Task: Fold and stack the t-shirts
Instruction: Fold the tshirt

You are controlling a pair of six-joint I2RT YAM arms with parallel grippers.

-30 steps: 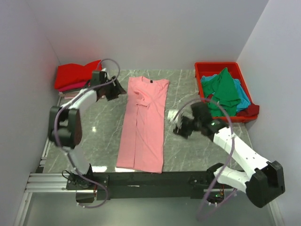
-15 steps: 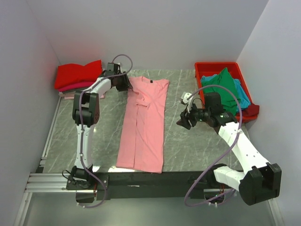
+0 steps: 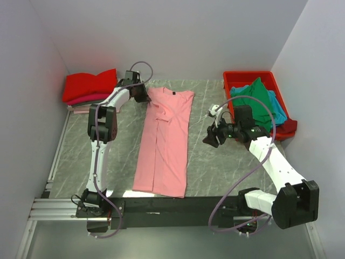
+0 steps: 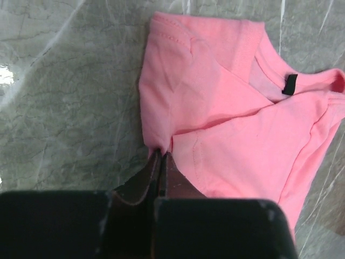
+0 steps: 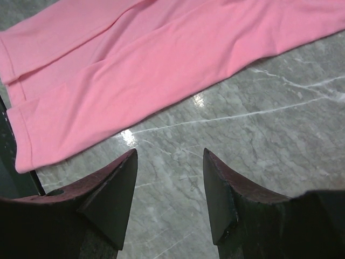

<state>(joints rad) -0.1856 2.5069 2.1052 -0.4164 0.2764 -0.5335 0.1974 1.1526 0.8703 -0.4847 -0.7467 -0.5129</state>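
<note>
A grey marbled table (image 3: 118, 154) fills the middle of the top view. On it, centre frame, lies the pink t-shirt (image 3: 167, 145), stretched lengthwise from its collar at the upper edge to its hem near the lower edge. Both long sides are folded inward, so it forms a narrow strip.

At the upper right sits the red bin (image 3: 248, 74). Loose shirts are heaped in it: a green t-shirt (image 3: 259, 102) on top, a teal-blue t-shirt (image 3: 278, 110) under it, and a maroon t-shirt (image 3: 288, 127) spilling over the lower right rim. In the upper left corner a folded red t-shirt (image 3: 86, 85) rests on a magenta t-shirt (image 3: 89, 99).

The right gripper (image 5: 170, 156) is right of centre, over bare table just beside the pink t-shirt's (image 5: 161, 59) right edge. Its fingers are spread apart with nothing between them.

The left gripper (image 4: 163, 154) reaches the upper left part of the pink t-shirt (image 4: 226, 124), beside the upper end of the folded-in sleeve. Its fingers are pressed together, pinching the cloth's left edge, which puckers at the tips.

A small dark neck label (image 4: 289, 84) shows inside the collar.
</note>
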